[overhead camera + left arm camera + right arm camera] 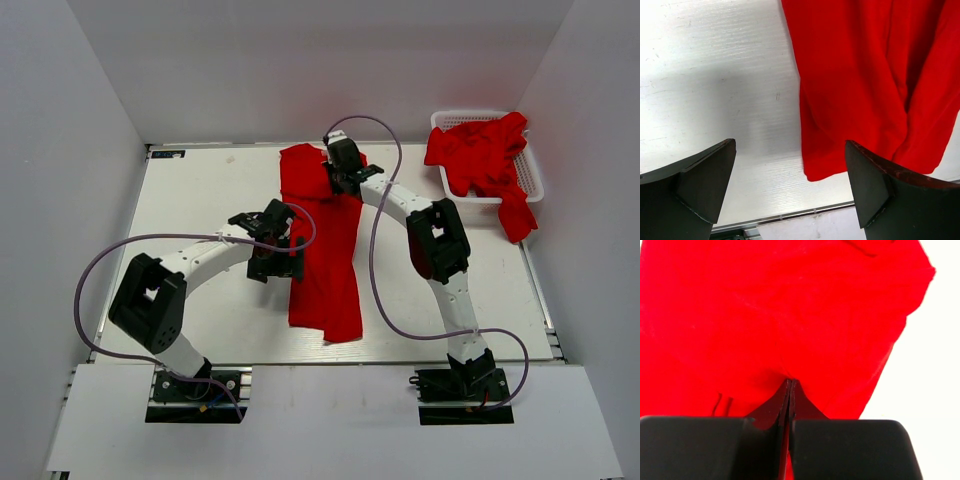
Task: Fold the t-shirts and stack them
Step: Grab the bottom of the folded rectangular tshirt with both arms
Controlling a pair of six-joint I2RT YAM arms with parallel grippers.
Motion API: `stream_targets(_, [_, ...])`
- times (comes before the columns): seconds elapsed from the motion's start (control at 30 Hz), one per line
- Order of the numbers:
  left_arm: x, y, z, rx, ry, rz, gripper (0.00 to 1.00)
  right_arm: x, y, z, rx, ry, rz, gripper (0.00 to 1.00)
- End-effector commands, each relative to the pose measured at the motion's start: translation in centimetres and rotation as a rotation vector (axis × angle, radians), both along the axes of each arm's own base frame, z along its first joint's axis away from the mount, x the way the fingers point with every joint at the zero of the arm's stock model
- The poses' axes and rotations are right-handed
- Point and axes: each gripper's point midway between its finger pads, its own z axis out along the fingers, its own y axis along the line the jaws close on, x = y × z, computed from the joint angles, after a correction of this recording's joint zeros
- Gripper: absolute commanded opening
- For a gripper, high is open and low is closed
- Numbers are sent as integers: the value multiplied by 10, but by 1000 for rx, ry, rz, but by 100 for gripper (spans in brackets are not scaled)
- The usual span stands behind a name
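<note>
Top external: plain red cloth t-shirt (pixel 325 260) mid-table, rumpled, unfolded. Far end pinched tight by right gripper (pixel 790 382); left gripper (pixel 790 150) spread wide, empty, beside its edge. In white plastic lattice basket (pixel 470 114), other red t-shirts (pixel 478 155) heaped. No stack yet.

Top view: the right gripper (pixel 347 178) covers the shirt (pixel 327 265) near its far end, and the left gripper (pixel 274 262) masks part of its left edge; only the left gripper's fingertips show there. Left wrist view: shirt cut off at top and right edges. Right wrist view: shirt cut off at top and left edges. The pile (pixel 478 152) hides most of the basket (pixel 532 172) — shirt count indeterminable.
</note>
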Motion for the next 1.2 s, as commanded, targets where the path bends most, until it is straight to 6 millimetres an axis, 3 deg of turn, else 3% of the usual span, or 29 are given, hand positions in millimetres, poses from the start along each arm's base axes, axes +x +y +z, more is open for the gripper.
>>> stream_targets(0.0, [12,-5,14,-28,-48,-3,100,31,-4,53,68,-147,-94,0])
stream_targets(0.13, [12,-12,5,-53,-39,-34,100,36,-3,69,102,-168,-106,0])
stream_targets(0.33, [-8,-27,-28,-108,49,-97,100,33,-5,72,84,-166,-97,0])
stream_targets(0.6, [-38,-3,-65,64,164,-107,97,33,-8,72,89,-162,-115,0])
stream_targets(0.8, [-90,29,-85,186,286,-113,97,43,-10,63,98,-171,-165,0])
stream_targets(0.83, [-93,32,-85,186,286,-113,97,47,-9,70,115,-184,-171,0])
stream_targets(0.9, [-105,36,-89,190,308,-114,97,49,-7,58,111,-168,-176,0])
stream_targets(0.93, [-104,35,-87,181,300,-105,97,52,-6,64,124,-178,-177,0])
stream_targets(1.17, [-113,39,-91,203,312,-101,97,57,5,50,148,-165,-157,0])
